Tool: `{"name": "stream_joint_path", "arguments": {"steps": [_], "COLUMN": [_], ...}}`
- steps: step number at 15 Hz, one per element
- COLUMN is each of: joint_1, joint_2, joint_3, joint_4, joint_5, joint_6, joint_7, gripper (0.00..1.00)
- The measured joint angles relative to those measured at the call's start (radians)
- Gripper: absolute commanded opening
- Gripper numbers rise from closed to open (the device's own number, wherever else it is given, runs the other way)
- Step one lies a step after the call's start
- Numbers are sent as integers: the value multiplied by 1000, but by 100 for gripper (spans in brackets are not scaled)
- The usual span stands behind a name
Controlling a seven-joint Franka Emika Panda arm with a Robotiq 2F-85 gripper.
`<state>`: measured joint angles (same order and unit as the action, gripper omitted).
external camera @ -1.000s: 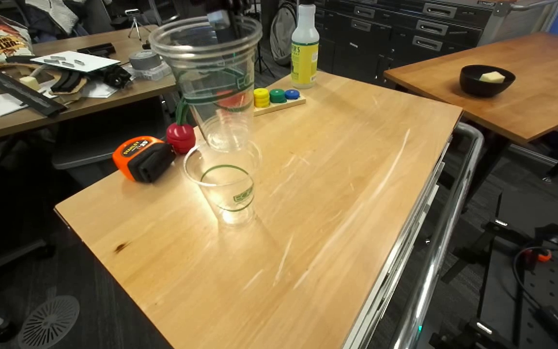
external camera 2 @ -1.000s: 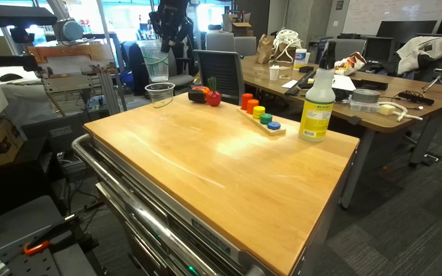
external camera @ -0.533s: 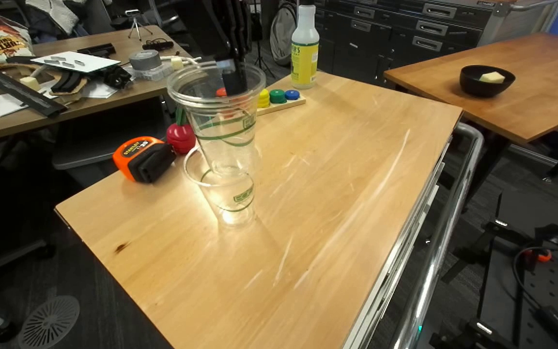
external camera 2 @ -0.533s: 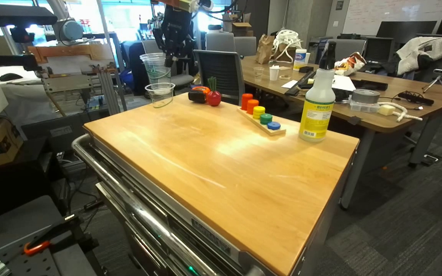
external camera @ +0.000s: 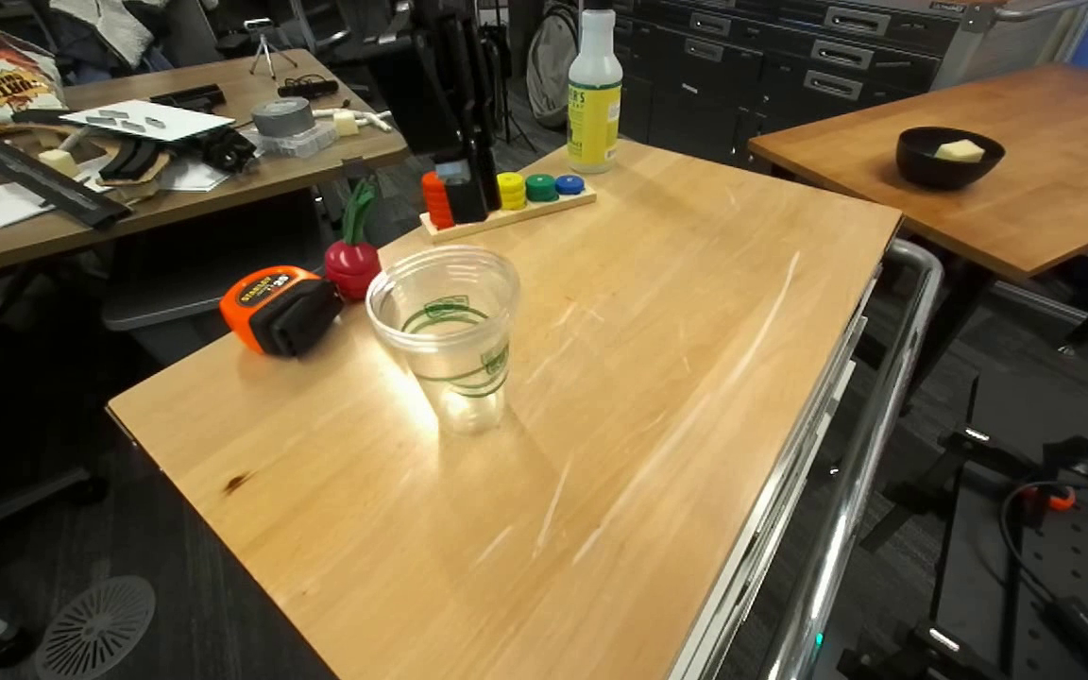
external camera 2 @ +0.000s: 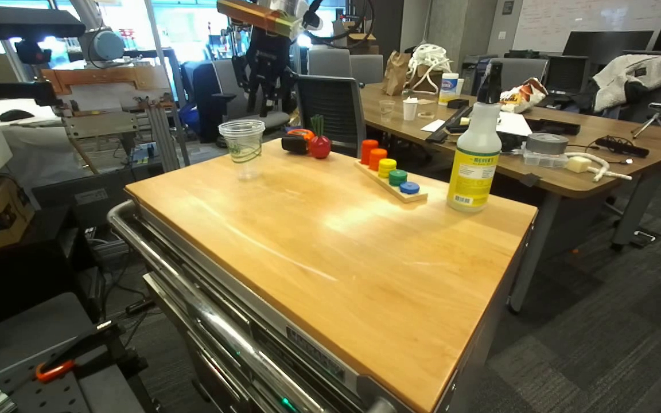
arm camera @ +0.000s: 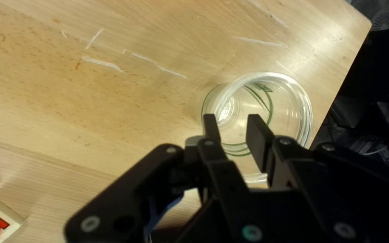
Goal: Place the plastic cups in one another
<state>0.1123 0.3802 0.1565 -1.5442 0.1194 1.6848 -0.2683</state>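
The plastic cups stood one inside another near an edge of the tabletop, their rims gathered close together, and I judged the nesting done or nearly so, with a clean departure as the step in hand. Doing that well called for the tool to rise parallel to the cups' axis, jaws apart and rims untouched, because so light a stack would probably tip at a brush. The clear walls overlapped, so how deeply the inner part sat was hard to read; if the fit proved shallow, a gentle push straight down the middle would serve better than one on the side of a rim.

In both exterior views the nest pointed mouth up, its long axis roughly vertical and the narrow base down on the tabletop; a slight lean showed, but I could not tell whether that was real or came from the camera angle.

The tool hung apart from the nest in both exterior views, its jaws spread to a moderate gap, as the wrist view showed, with nothing gripped between them.

Farther out, a tape measure and a red onion-shaped thing sat side by side near the cups, then came a wooden peg toy, with a spray bottle well apart from the nest.
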Motion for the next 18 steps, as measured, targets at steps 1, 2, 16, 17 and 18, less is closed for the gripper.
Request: {"name": "stream_joint_path", "arguments": {"steps": [1,2,16,17,18], "joint_1": [0,0,-39,-49,-59], "joint_2": [0,0,-173,-204,-234], "joint_3": [0,1,-69,-78,-85], "joint_4": [-1,-1,-50,-71,-94], "joint_5": [0,0,-55,-53,-51], "joint_6": [6,10,13,13,13], "joint_7": [-3,-6,99,103,103], "gripper": [69,77,100,100,100]}}
